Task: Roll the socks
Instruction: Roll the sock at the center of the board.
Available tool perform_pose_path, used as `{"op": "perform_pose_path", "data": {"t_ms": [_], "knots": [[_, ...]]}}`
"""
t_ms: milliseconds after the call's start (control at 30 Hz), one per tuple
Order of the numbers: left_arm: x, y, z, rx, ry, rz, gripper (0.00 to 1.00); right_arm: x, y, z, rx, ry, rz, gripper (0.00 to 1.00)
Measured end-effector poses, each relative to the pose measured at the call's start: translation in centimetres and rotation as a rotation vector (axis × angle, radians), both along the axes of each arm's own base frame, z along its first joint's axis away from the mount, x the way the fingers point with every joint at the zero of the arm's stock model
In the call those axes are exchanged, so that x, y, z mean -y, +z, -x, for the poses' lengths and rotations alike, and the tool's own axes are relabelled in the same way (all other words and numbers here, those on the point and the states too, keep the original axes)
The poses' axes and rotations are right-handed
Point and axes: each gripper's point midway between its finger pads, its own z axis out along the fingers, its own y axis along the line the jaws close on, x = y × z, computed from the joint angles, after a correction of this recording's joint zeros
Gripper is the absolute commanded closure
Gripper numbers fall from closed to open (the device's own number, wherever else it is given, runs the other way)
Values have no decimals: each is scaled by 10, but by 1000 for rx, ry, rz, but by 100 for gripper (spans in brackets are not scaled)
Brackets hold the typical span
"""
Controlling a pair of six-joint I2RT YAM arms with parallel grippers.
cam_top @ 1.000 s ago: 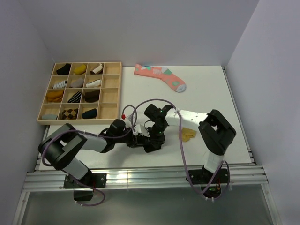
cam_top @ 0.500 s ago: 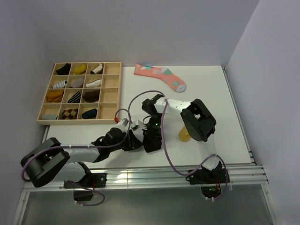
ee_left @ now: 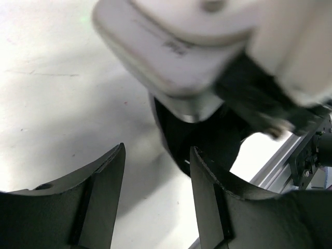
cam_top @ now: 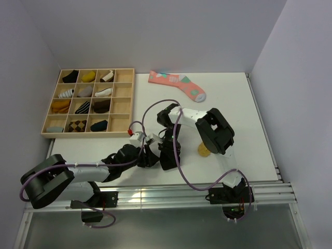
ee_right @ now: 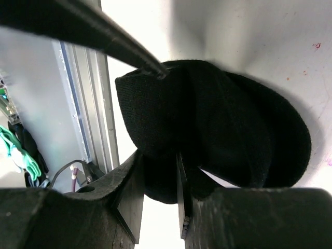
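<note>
Right jaws slightly nearer; white table [cam_top: 244, 104]

Black sock [ee_right: 218, 135]: the lower edge is covered by the right gripper [ee_right: 158, 171]; from above it is mostly masked.
Mustard sock [cam_top: 203, 151]: only a small patch is seen beside the right arm [cam_top: 215, 129].
White housing [ee_left: 171, 46]: blurred and cut off by the left wrist view's top edge.
Tray [cam_top: 122, 106] contents: striped and checkered patterns can be told.

The right gripper [ee_right: 160, 179] pinches a fold of the bunched black sock [ee_right: 228, 129]
</note>
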Motion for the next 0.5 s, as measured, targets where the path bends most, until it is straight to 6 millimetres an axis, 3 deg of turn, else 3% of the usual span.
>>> {"op": "perform_pose_path", "data": {"t_ms": [200, 367, 500], "knots": [[6, 10, 1, 46, -8, 35, 45, 0, 1, -1, -1, -9, 3, 76], [3, 9, 19, 62, -48, 60, 46, -1, 1, -2, -7, -38, 22, 77], [15, 37, 31, 138, -115, 132, 45, -1, -2, -2, -39, -100, 61, 77]]}}
